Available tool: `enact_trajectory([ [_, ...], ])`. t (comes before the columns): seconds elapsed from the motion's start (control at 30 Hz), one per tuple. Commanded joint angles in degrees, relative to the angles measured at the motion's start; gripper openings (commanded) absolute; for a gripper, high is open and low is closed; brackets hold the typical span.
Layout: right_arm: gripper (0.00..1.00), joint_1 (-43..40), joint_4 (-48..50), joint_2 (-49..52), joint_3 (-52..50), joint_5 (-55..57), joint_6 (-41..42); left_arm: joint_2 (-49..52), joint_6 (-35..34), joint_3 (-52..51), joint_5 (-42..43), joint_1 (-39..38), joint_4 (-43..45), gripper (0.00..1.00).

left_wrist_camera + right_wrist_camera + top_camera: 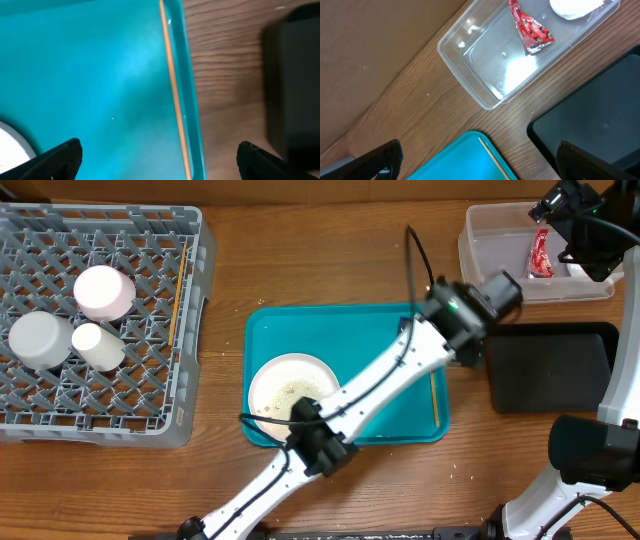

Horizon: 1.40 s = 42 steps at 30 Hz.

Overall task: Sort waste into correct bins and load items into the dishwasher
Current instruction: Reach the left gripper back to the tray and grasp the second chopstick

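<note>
While left arm spans teal tray, its fingers wide apart, empty, right fingers likewise, over clear tub.

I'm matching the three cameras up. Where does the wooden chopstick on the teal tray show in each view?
Overhead: the chopstick lies just inside the right rim of the teal tray.
Left wrist: a thin slanted line down mid-frame, just inside that rim.
Right wrist: bottom centre, on the tray's corner.
Shared landmark: the black tray on the table beyond that rim.
</note>
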Motion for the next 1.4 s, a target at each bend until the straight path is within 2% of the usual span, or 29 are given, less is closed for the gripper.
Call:
enact_trajectory([
  [0.0, 1.0, -0.04, 0.17, 0.28, -0.11, 0.52, -0.2, 4.26, -5.7, 0.09, -6.99, -0.31, 1.31, 0.99],
  [0.43, 1.0, -0.04, 0.17, 0.28, -0.11, 0.52, -0.2, 12.2, -8.02, 0.09, -7.3, -0.07, 6.67, 0.88],
  [0.77, 1.0, -0.04, 0.17, 0.28, -0.11, 0.52, -0.2, 14.12, -8.02, 0.04, -7.21, -0.04, 6.97, 0.72],
  [0.83, 1.0, -0.04, 0.17, 0.28, -0.11, 0.52, -0.2, 14.12, -8.04, 0.04, -7.19, -0.04, 6.95, 0.66],
  [1.07, 1.0, -0.04, 0.17, 0.28, -0.11, 0.52, -0.2, 14.12, -8.02, 0.04, -6.8, 0.0, 6.82, 0.65],
  [1.2, 1.0, -0.04, 0.17, 0.28, -0.11, 0.52, -0.2, 14.12, -8.04, 0.04, -6.58, 0.0, 6.49, 0.52],
  [1.37, 1.0, -0.04, 0.17, 0.28, -0.11, 0.52, -0.2, 14.19, -8.07, -1.46, -6.54, -0.15, 6.54, 0.44],
])
